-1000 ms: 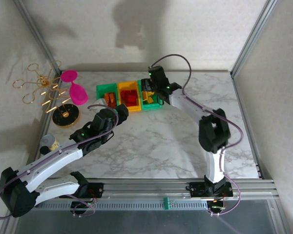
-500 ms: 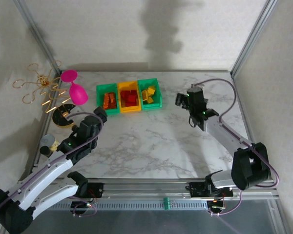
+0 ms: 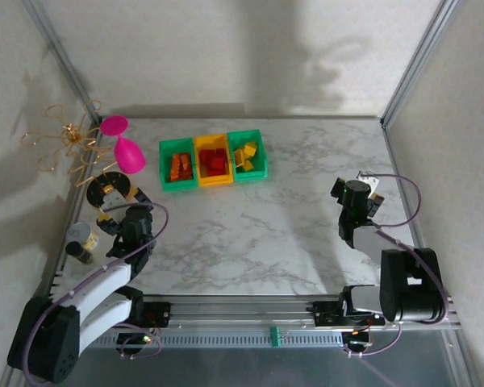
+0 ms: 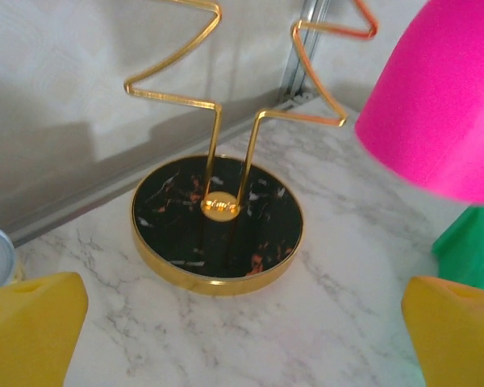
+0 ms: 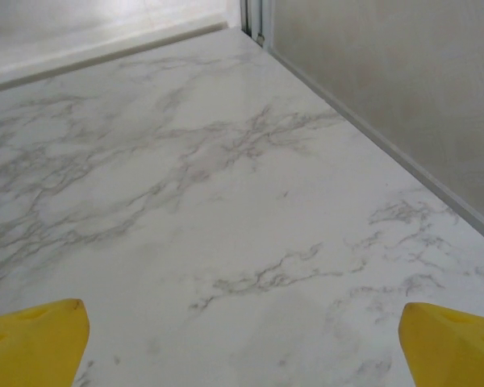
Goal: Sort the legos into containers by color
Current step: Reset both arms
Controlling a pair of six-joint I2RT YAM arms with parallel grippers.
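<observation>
Top view: the bins (image 3: 215, 181) stand near the desk's (image 3: 290, 234) far edge, left of centre, with the legos (image 3: 216, 164) inside, grouped by colour. The left gripper (image 3: 117, 214) is near the left edge, the right gripper (image 3: 363, 187) near the right edge.

Left wrist: jaws wide, facing a stand (image 4: 218, 222) and goblet (image 4: 440, 105).

Right wrist: jaws wide, over the desk.

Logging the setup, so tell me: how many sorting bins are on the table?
3, side by side in a row toward the far side of the table: the left green bin, the yellow bin in the middle, and the right green bin. None appears hidden.
</observation>
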